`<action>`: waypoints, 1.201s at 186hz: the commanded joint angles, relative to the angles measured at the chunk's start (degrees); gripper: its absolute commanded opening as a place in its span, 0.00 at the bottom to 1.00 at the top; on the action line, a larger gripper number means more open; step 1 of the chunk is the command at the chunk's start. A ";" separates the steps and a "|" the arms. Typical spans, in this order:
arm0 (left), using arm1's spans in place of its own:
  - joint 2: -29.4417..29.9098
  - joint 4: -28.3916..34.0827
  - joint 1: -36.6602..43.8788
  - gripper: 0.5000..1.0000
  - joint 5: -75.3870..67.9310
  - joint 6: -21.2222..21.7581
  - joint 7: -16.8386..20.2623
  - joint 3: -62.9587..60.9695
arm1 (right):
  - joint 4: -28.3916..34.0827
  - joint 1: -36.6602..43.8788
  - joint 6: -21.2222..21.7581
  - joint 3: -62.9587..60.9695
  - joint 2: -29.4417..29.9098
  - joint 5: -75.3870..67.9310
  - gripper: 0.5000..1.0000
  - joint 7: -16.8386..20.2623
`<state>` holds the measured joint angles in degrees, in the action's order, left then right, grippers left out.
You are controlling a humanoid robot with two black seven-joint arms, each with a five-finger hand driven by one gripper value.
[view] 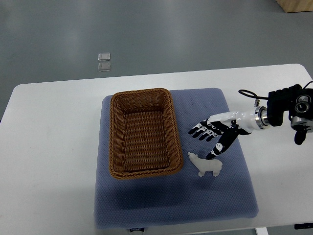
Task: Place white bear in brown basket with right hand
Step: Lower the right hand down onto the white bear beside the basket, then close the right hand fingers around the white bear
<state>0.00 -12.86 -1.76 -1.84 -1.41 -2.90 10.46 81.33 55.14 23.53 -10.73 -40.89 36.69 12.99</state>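
I held the right robot hand (211,137) unclenched, grasping nothing, just above the white bear (206,165); brown wicker basket (143,132) sat beyond its fingertips, handy for transfer.

single top view – steep downward look from robot's side, most of the table (54,127) framed.
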 commanded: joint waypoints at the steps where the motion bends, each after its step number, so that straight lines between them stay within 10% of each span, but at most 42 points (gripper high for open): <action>1: 0.00 0.12 0.00 1.00 0.00 0.00 0.00 -0.09 | 0.41 -1.53 -0.86 -0.35 -0.16 0.14 0.84 -0.16; 223: 0.00 0.29 0.00 1.00 0.00 0.00 0.00 -0.18 | 3.14 -12.07 -8.41 -2.89 -0.07 7.96 0.65 -7.10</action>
<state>0.00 -12.56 -1.75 -1.85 -1.36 -2.92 10.31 84.46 43.44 15.35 -13.63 -41.10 44.21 6.32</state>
